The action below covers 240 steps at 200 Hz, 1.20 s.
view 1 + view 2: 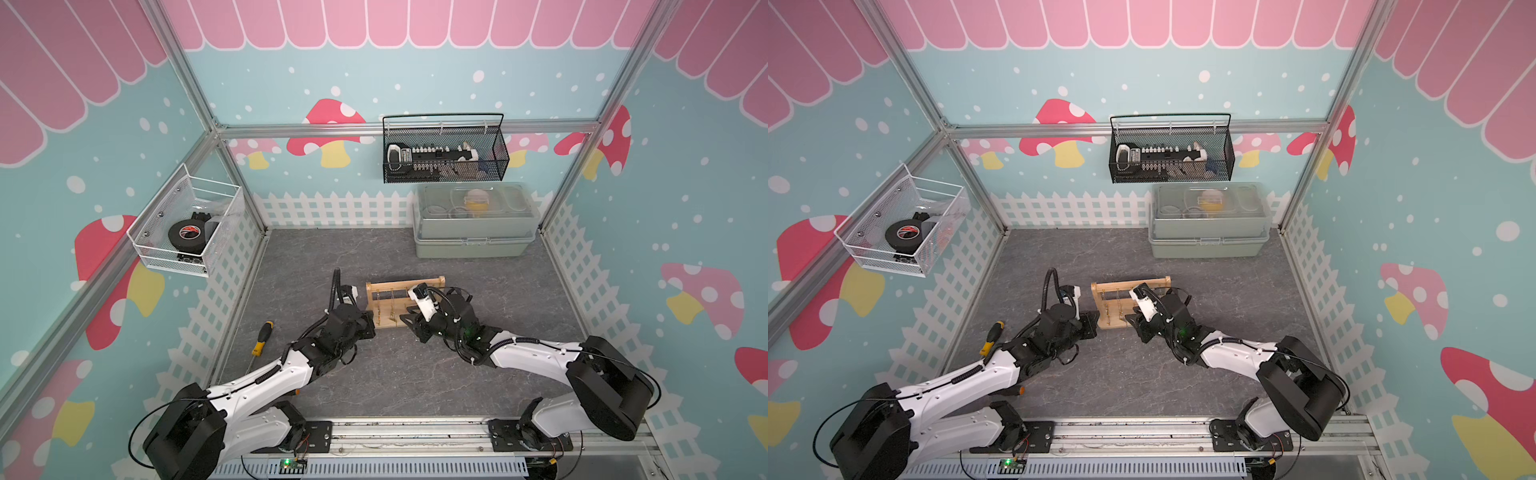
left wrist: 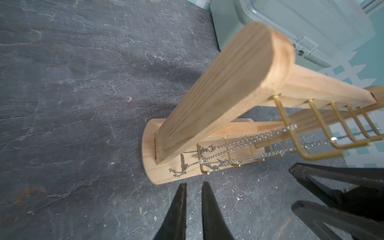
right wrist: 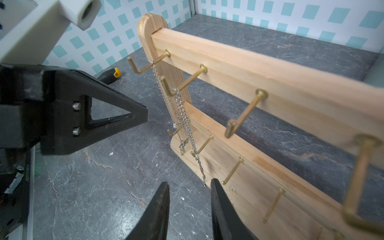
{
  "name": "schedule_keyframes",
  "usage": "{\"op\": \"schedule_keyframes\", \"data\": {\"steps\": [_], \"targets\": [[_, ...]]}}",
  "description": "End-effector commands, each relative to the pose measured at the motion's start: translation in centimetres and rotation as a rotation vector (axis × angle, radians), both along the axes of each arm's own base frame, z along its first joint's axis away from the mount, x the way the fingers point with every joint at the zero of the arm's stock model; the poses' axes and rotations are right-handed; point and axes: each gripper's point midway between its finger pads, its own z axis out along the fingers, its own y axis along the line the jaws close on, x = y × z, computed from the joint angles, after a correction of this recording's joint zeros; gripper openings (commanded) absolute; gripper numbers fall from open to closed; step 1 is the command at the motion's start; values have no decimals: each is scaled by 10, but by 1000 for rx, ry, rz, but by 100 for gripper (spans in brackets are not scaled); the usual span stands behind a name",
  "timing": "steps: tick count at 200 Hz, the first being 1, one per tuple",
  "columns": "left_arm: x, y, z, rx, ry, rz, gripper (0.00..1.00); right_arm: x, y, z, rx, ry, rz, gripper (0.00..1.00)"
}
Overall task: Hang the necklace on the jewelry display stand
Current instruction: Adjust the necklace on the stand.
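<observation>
The necklace (image 3: 181, 116) is hanging from the end hooks (image 3: 145, 65) on the top crossbar (image 3: 249, 68) of the jewelry display stand (image 1: 405, 303). Your left hand (image 2: 194, 185) is hovering barely parted and your right hand (image 3: 189, 182) is hovering partly open, both empty.

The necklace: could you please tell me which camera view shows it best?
The right wrist view: the necklace hangs sharp and nearly full-length from upper hooks of the jewelry display stand toward its base. The left wrist view shows the necklace foreshortened beside a blurred upright. Both top views show only faint strands.
</observation>
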Motion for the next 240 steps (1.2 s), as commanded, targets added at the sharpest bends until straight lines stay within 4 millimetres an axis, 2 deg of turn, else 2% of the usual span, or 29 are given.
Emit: {"op": "schedule_keyframes", "data": {"steps": [1,29,50,171,240], "targets": [[1,-13,8,-45,-34,-63,16,1,7,1,-7,-8,17,34],[3,-18,15,-68,-51,-75,16,1,6,-1,-7,-5,13,34],[6,-15,13,-58,-54,-50,16,1,6,-1,-7,-7,13,34],[28,-24,19,-51,-85,-18,14,0,3,-4,-9,-8,5,34],[22,-16,16,-32,-84,-5,8,0,2,-8,-16,-6,0,34]]}}
